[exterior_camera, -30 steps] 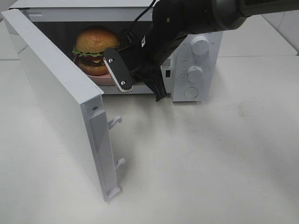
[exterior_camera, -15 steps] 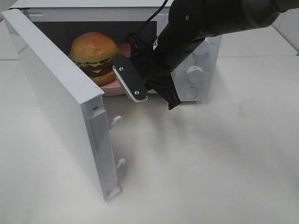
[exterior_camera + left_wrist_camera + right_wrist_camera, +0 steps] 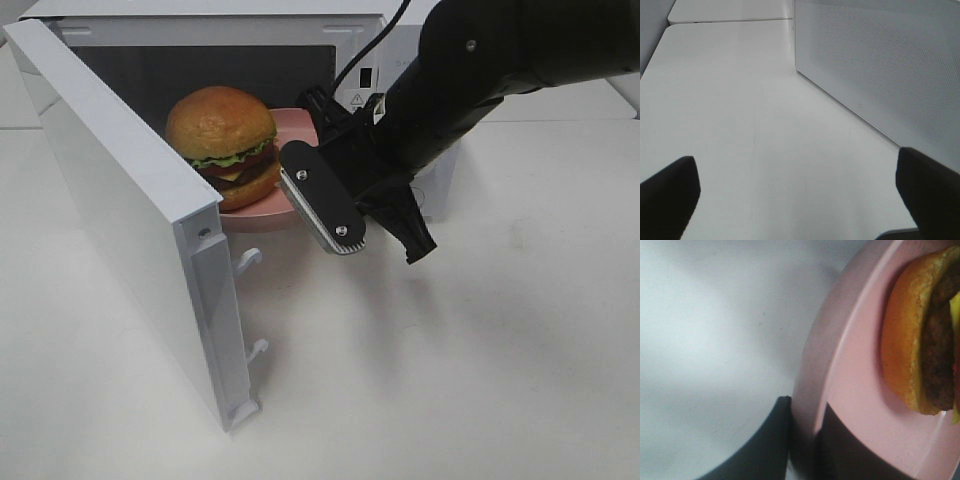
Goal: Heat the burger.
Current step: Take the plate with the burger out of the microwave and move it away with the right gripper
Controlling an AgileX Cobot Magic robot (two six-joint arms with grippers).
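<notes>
The burger (image 3: 222,135), with its domed tan bun and green lettuce edge, sits on a pink plate (image 3: 290,122) at the mouth of the open microwave (image 3: 200,10). My right gripper (image 3: 297,168) is shut on the plate's rim on the side nearest the controls. The right wrist view shows the pink plate rim (image 3: 840,370) pinched between the two dark fingers (image 3: 765,445), with the burger (image 3: 912,340) just beyond my right gripper (image 3: 807,412). My left gripper (image 3: 797,185) is open and holds nothing, low over the table beside the microwave door (image 3: 880,60).
The microwave door (image 3: 120,190) stands swung wide open on the left, its latch hooks (image 3: 247,262) pointing to the right. The right arm (image 3: 480,70) covers the control panel. White table (image 3: 450,380) spreads in front and to the right.
The right gripper has drawn back toward the front and right, bringing the plate and burger forward from deep inside the microwave to its opening. The left gripper has stayed put.
</notes>
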